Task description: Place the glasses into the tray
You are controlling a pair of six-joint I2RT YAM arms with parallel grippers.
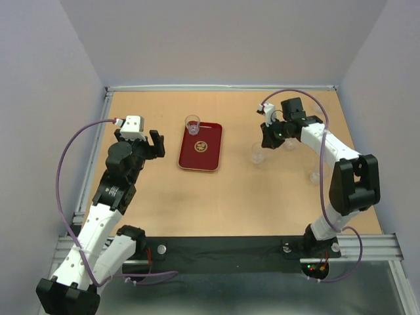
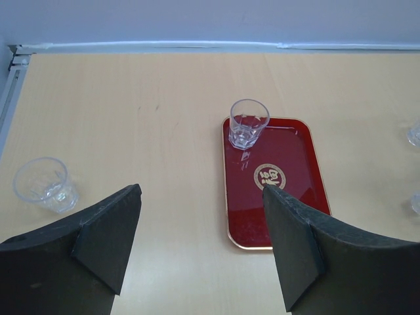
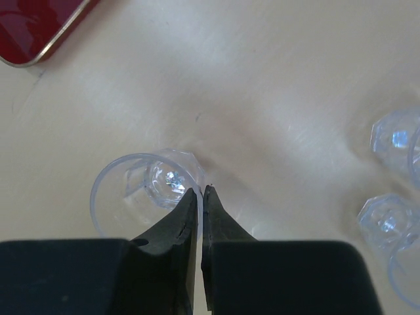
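Dark red with a pale rim, the tray [image 1: 197, 163] lies on the tabletop [image 1: 230, 197], its long axis running near to far. It holds one upright glass [image 1: 191, 124] at its far end. A gold round emblem [image 2: 270, 176] marks its centre, the characters unreadable. On the left gripper [image 2: 201, 190] the jaws stand wide apart, empty. On the right gripper [image 3: 201, 189] they pinch the rim of a second glass [image 3: 131, 190], on bare wood right of the tray.

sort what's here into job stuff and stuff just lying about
Job: tray, glass on tray, glass at left, pinched glass (right gripper), three glasses beside it.
Not job: nothing loose; only the arms' purple cables.
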